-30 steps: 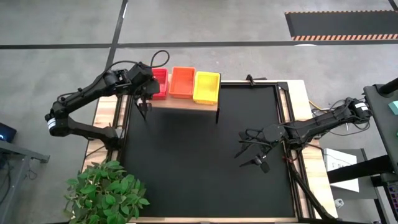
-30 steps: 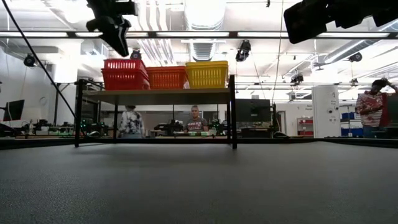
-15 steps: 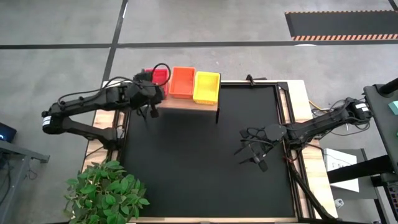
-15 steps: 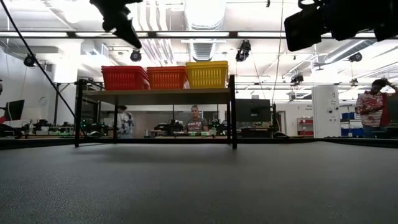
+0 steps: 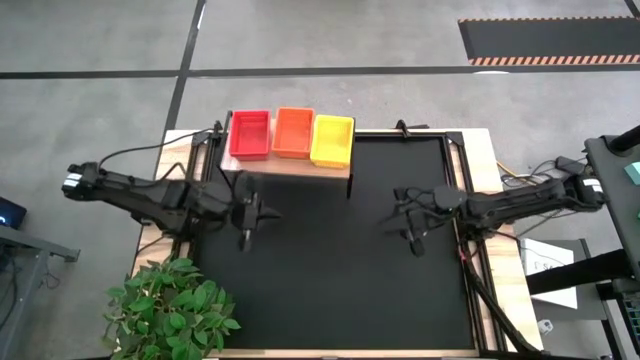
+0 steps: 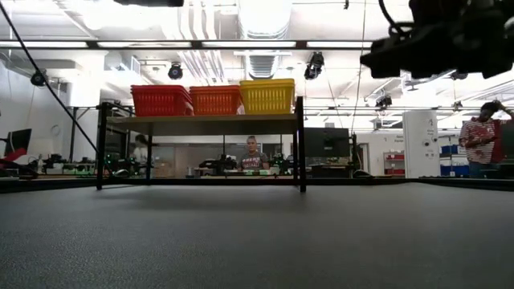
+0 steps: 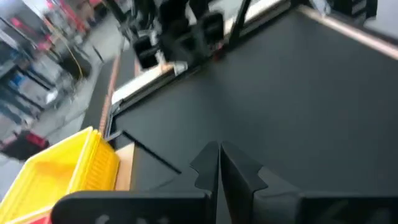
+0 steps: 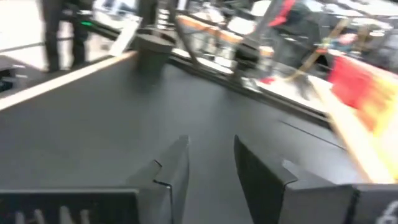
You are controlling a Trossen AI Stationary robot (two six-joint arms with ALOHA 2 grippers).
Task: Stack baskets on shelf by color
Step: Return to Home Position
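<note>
A robot's left arm reaches in over the table's (image 5: 330, 290) left edge, its left tool (image 5: 246, 230) hanging above the black surface in front of the shelf (image 5: 300, 167). The left wrist view shows that tool's fingers (image 7: 239, 171) pressed together with nothing between them. The baskets sit on the light wood shelf along the far edge toward the far-left corner, sorted by colour into touching stacks: red baskets (image 5: 249, 134), orange baskets (image 5: 293, 132) and yellow baskets (image 5: 332, 140). At the table's right edge, the right tool (image 5: 413, 238) hovers over bare mat, and its own wrist view shows the fingers (image 8: 171, 177) apart and empty. The baskets look like thin moulded plastic, so they are probably light and fairly stiff, and the perforated walls may flex under a hard pinch. They also seem likely to slide on smooth wood. One wall just under the rim looks like the soundest place to grip, since that leaves the basket free to drop into the one below. The overhead view shows only the top basket of each colour and their order along the shelf. The low view shows what it cannot: the red stack (image 6: 161, 100), orange stack (image 6: 215, 99) and yellow stack (image 6: 267, 95) in side profile. They stand level on the board (image 6: 209, 124) above its black legs, with people in the room behind. How many baskets each stack holds cannot be told from either view.
</note>
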